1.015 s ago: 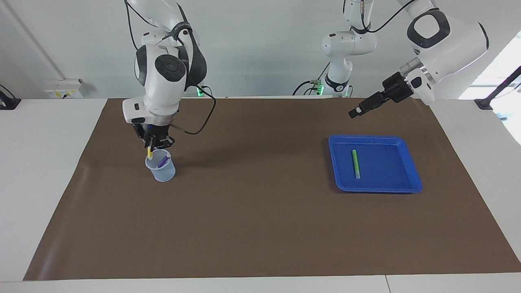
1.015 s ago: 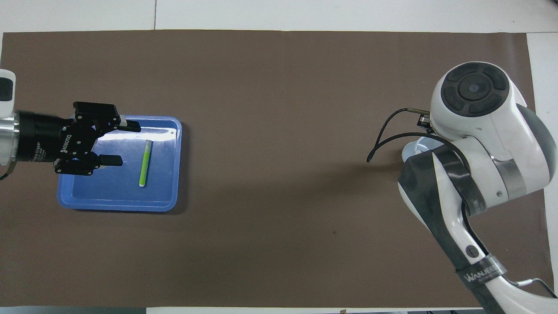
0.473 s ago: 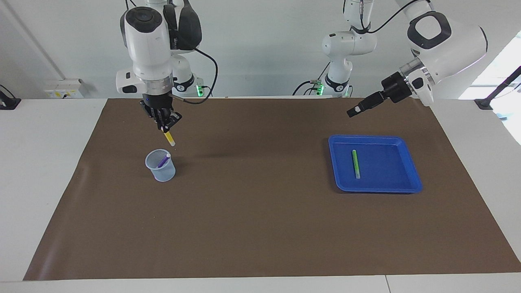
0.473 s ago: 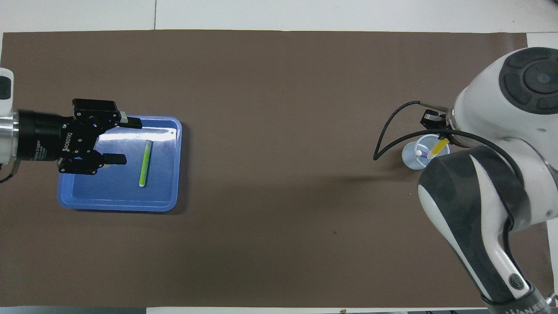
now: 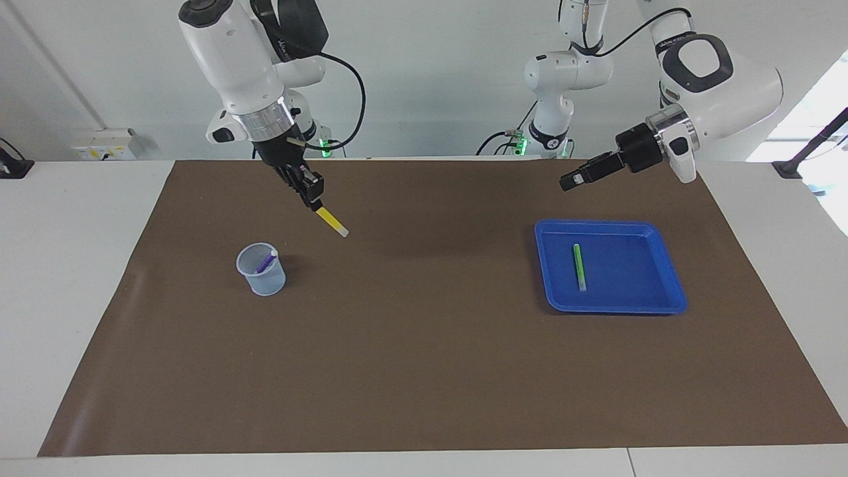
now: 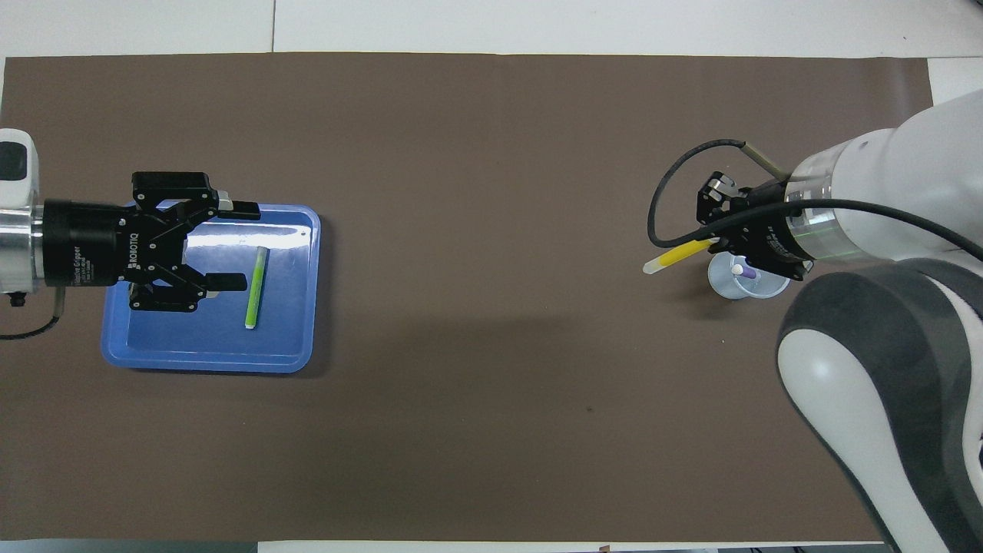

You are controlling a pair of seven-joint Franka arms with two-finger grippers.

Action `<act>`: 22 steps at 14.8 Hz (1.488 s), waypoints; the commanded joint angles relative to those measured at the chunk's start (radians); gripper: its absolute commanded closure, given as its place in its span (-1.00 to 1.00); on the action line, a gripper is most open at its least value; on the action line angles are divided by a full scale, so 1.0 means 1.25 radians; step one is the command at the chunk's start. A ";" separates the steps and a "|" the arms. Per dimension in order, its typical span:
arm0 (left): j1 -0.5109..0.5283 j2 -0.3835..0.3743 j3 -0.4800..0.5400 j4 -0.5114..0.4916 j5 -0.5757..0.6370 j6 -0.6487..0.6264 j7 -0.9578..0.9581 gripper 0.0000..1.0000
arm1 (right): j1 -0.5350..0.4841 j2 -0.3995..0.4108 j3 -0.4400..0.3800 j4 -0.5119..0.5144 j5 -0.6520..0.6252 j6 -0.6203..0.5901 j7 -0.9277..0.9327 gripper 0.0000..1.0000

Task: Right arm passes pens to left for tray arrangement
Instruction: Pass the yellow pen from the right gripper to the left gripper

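My left gripper hangs with its fingers spread wide and empty over the blue tray, where the green pen lies flat. My right gripper is clamped on the yellow pen, tilted in the air over the brown mat beside the pale cup holding the purple pen.

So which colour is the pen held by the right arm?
Yellow, with a whitish tip; the facing view shows it best.
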 commanded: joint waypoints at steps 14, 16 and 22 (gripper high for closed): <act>-0.146 -0.029 -0.004 -0.132 -0.308 0.183 -0.079 -1.00 | 0.224 0.114 0.004 0.022 0.323 0.336 0.476 1.00; -0.164 -0.034 -0.004 -0.151 -0.312 0.190 -0.079 -1.00 | 0.231 0.119 0.004 0.034 0.323 0.337 0.503 1.00; -0.170 -0.030 -0.004 -0.168 -0.315 0.231 -0.079 -0.75 | 0.251 0.128 0.004 0.061 0.320 0.327 0.554 1.00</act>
